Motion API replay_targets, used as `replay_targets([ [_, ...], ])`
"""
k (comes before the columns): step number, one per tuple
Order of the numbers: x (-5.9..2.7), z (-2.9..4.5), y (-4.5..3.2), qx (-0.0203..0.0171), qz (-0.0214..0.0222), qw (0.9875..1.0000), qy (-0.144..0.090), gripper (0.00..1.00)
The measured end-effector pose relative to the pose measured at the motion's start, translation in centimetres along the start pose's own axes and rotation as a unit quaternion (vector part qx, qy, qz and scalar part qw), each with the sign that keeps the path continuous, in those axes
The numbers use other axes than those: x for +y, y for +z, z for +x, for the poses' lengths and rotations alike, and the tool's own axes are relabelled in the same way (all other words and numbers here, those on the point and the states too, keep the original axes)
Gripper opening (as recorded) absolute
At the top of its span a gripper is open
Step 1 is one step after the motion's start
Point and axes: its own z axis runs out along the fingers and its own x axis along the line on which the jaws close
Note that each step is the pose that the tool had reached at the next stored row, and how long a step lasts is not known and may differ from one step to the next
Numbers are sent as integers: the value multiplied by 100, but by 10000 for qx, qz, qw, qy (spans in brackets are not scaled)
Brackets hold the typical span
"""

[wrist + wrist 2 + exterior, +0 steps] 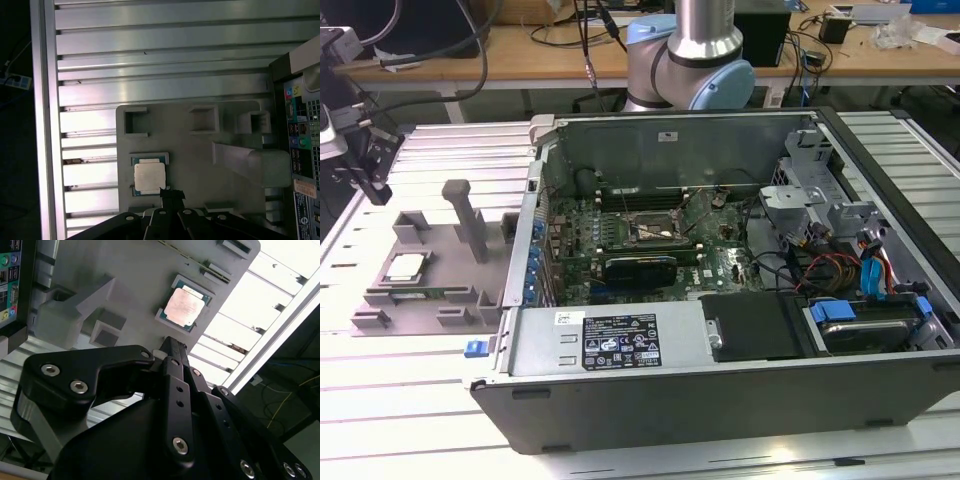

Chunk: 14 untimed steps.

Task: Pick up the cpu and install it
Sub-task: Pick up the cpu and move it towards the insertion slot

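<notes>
I am poising the empty, pinched-shut gripper (167,193) near the cpu (405,266) at the exterior view's left, judging it light, fragile, best gripped by its edges.

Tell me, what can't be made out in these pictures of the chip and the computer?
Whether the tool touches the cpu: first wrist view, the tool's own body covers that spot.
Socket on the motherboard: exterior view, too small to judge its state.
Arm: exterior view, cut off by the top edge.
Computer case: first wrist view, cut off by the picture's edge.
</notes>
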Motion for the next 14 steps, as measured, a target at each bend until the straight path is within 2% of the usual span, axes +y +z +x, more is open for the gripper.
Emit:
replay_targets([
  [6,-1,4,13,-1,1,10000,0,11],
  [14,-13,58,199,-6,7,10000,0,11],
])
